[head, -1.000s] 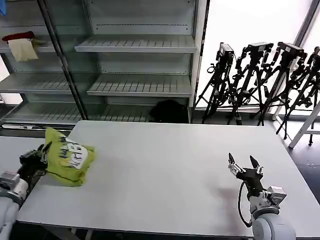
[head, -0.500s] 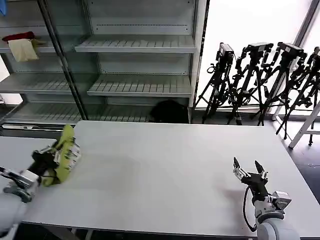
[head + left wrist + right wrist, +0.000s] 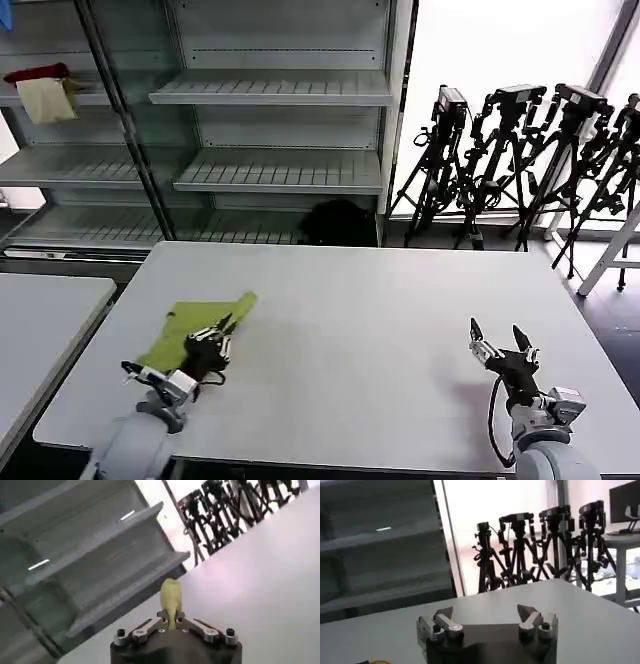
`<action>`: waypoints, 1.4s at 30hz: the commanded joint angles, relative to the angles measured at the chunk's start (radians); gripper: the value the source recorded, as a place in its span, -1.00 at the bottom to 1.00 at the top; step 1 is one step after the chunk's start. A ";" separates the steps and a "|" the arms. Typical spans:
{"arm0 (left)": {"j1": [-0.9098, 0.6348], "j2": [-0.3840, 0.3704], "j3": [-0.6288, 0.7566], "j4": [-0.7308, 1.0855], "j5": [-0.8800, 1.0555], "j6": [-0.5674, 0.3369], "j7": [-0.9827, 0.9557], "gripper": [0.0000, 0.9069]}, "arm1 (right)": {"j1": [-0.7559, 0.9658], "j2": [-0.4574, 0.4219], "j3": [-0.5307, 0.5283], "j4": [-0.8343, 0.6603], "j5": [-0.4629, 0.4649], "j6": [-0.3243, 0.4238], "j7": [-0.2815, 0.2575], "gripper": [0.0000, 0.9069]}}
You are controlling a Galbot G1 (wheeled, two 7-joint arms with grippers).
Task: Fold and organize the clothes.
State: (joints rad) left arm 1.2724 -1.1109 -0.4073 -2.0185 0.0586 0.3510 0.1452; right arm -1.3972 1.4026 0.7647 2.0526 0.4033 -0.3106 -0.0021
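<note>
Grey shelving (image 3: 270, 90) stands behind the white counter (image 3: 350, 350), with camera tripods (image 3: 520, 150) by the window. Left pincer (image 3: 222, 330) is clenched on the lime-green T-shirt (image 3: 190, 322), which lies flat at the counter's left side; the left wrist view shows fabric pinched between its fingers (image 3: 172, 622). Right pincer (image 3: 497, 340) is released, hovering over the counter's right side.

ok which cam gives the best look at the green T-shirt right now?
Head view: the green T-shirt lies folded on the white table, its outline visible, the left gripper shut on its edge. The left wrist view shows a narrow pinched strip of it. The right wrist view adds nothing clear.
</note>
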 commanded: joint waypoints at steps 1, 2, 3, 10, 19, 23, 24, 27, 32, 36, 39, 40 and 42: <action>-0.146 -0.117 0.275 0.014 -0.271 0.176 -0.220 1.00 | -0.002 0.005 -0.008 0.019 -0.014 -0.018 0.002 1.00; -0.152 -0.128 0.287 0.020 -0.269 0.175 -0.221 1.00 | -0.004 0.006 -0.013 0.026 -0.017 -0.029 0.002 1.00; -0.159 -0.138 0.301 0.027 -0.271 0.174 -0.219 1.00 | -0.005 0.007 -0.017 0.032 -0.017 -0.040 0.001 1.00; -0.174 -0.141 0.326 -0.018 -0.284 0.070 -0.231 1.00 | 0.001 0.015 -0.073 0.062 -0.012 -0.117 -0.025 1.00; -0.133 -0.061 0.121 -0.124 -0.380 0.031 -0.214 1.00 | 0.071 0.027 -0.376 0.061 0.134 -0.270 0.047 1.00; -0.101 -0.025 0.012 -0.112 -0.394 0.004 -0.196 1.00 | 0.145 0.061 -0.539 0.000 0.236 -0.273 0.146 1.00; -0.084 -0.021 -0.011 -0.110 -0.396 -0.002 -0.192 1.00 | 0.170 0.075 -0.571 -0.029 0.277 -0.274 0.177 1.00; -0.051 -0.023 -0.043 -0.107 -0.394 -0.009 -0.190 1.00 | 0.205 0.132 -0.627 -0.083 0.314 -0.275 0.226 1.00; -0.014 -0.049 -0.041 -0.109 -0.391 -0.014 -0.177 1.00 | 0.222 0.200 -0.672 -0.144 0.330 -0.274 0.270 1.00; -0.001 -0.071 -0.033 -0.094 -0.369 -0.034 -0.167 1.00 | 0.219 0.224 -0.681 -0.154 0.344 -0.273 0.292 1.00; 0.021 -0.095 -0.026 -0.080 -0.328 -0.065 -0.160 1.00 | 0.218 0.237 -0.664 -0.171 0.358 -0.273 0.303 1.00; 0.027 -0.098 -0.025 -0.078 -0.328 -0.068 -0.159 1.00 | 0.216 0.237 -0.662 -0.172 0.361 -0.273 0.300 1.00; 0.045 -0.106 -0.023 -0.068 -0.326 -0.085 -0.156 1.00 | 0.213 0.238 -0.659 -0.165 0.364 -0.273 0.302 0.73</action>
State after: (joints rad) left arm 1.2520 -1.1879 -0.3882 -2.1025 -0.2961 0.3229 -0.0218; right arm -1.2158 1.5819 0.1849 1.9390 0.7020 -0.5661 0.2353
